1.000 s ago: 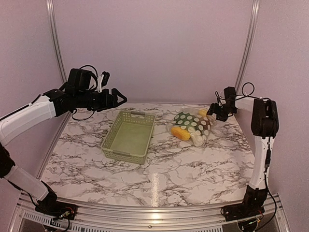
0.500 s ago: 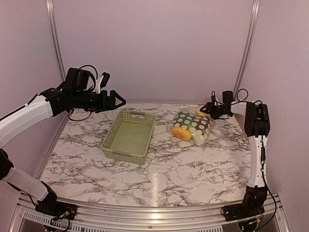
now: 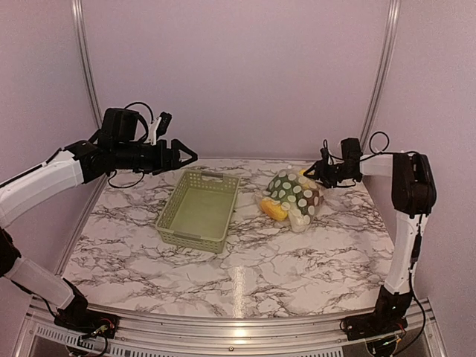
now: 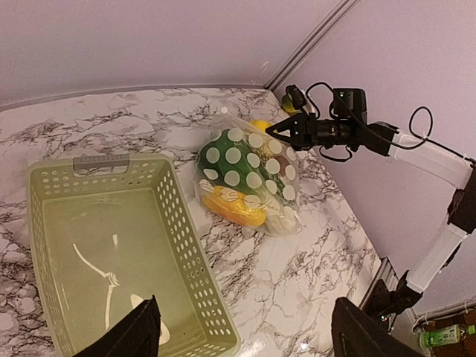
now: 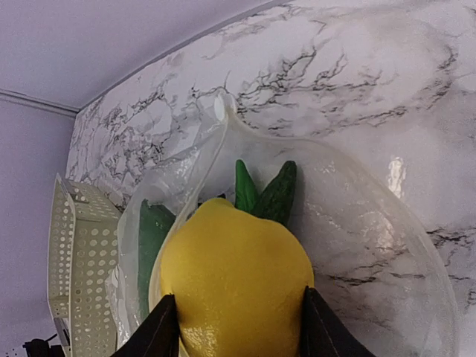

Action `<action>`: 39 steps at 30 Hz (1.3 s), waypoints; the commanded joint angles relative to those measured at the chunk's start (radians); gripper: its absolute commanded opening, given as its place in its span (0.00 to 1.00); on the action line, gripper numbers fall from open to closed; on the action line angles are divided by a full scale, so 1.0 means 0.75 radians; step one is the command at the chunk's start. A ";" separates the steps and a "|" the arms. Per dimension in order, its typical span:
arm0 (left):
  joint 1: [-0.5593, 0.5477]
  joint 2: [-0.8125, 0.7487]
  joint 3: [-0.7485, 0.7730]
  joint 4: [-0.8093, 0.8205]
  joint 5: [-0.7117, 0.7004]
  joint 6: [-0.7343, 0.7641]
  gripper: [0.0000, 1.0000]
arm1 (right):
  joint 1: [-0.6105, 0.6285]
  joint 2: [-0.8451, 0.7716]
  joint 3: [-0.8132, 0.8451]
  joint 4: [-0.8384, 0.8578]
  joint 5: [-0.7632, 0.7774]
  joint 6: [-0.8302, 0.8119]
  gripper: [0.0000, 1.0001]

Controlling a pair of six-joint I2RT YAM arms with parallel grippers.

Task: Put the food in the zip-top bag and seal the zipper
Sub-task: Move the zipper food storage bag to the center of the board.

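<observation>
One soft, clear zip-top bag [image 3: 296, 195], white-dotted and bulging, lying at 3 o'clock from one rigid pale green lattice basket [image 3: 190, 239] on veined marble table [image 3: 297, 260]. Inside: one orange-yellow oval [image 4: 234, 208], one white piece [image 3: 301, 220], at least two dark green pointed pieces [image 5: 277, 195]. At bag's 1 o'clock end, mouth gaping round one smooth yellow fruit [image 5: 234, 282], pinched between right gripper [image 3: 311, 172] fingers. Left gripper [image 3: 186, 155] spread wide, holding nothing, hovering at basket's 10 o'clock.
</observation>
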 commanded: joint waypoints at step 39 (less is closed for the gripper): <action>-0.501 0.877 0.431 -0.146 -0.086 0.154 0.79 | 0.135 -0.465 -0.243 -0.476 0.263 -0.009 0.54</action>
